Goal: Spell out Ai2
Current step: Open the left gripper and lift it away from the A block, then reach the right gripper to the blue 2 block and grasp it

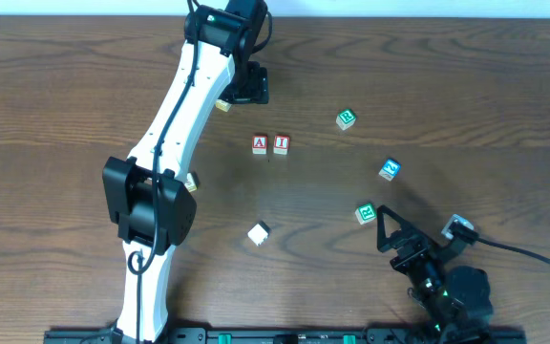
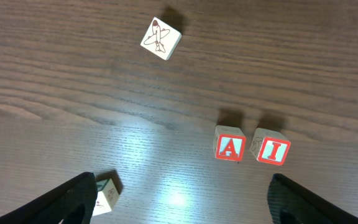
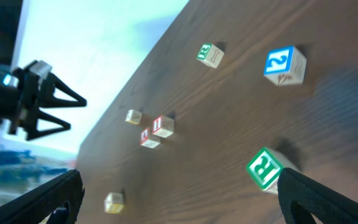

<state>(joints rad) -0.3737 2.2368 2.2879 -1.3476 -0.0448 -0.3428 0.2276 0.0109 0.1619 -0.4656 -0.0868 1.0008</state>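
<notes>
My left gripper (image 2: 182,177) hangs over the table (image 2: 55,93) and looks down on it. Its jaws are wide apart and there is nothing between them. The A (image 2: 230,146) and the I (image 2: 271,149) stand side by side just ahead of it, the A on the left and the I on the right, with only a thin gap between them. The plane block (image 2: 160,38) lies farther off, and a small block (image 2: 106,191) sits just beside one finger (image 2: 67,199).

My right gripper (image 3: 179,174) is above the front right of the table, its jaws also spread wide and holding nothing. The 2 (image 1: 390,170) is well apart from the A and the I, on their right, turned at an angle. The near green block (image 1: 366,213) lies just beside my right fingertips, and the far green block (image 1: 347,118) is behind the 2. A white block (image 1: 259,233) lies alone in front of the A
</notes>
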